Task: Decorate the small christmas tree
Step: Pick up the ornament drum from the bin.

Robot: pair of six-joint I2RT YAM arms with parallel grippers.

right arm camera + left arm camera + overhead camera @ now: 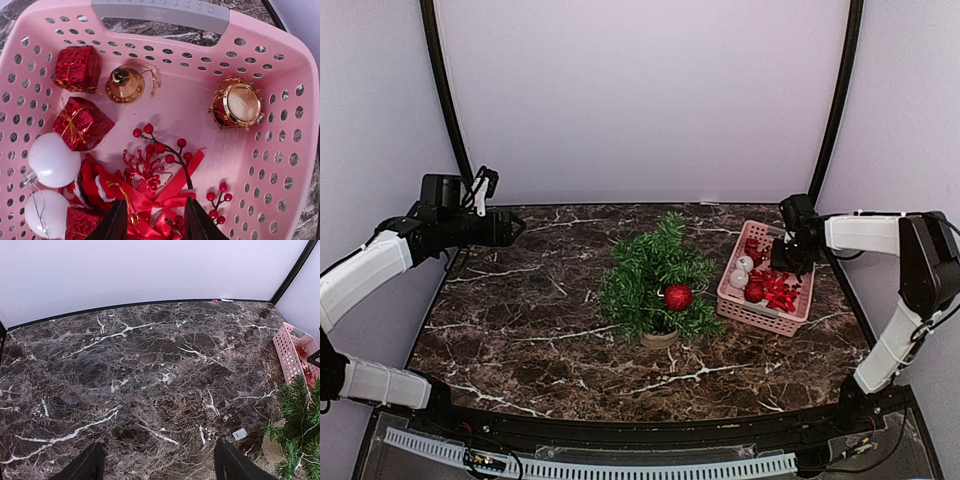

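Note:
The small christmas tree (655,280) stands mid-table on a tan base, with a red ball (678,297) hanging on its right side; its branches also show in the left wrist view (297,425). Right of it is the pink basket (760,318) of ornaments. My right gripper (782,268) reaches down into that basket. In the right wrist view its jaws (155,205) stand part-way apart on either side of a red ribbon bow (160,200) with a berry sprig (165,150). My left gripper (515,225) hovers open and empty over the far left of the table (159,444).
The basket (280,55) also holds white balls (52,160), red gift boxes (77,67), a gold bell (125,85), a small drum (237,105) and a red stocking. A small white tag (240,434) lies on the marble near the tree's base.

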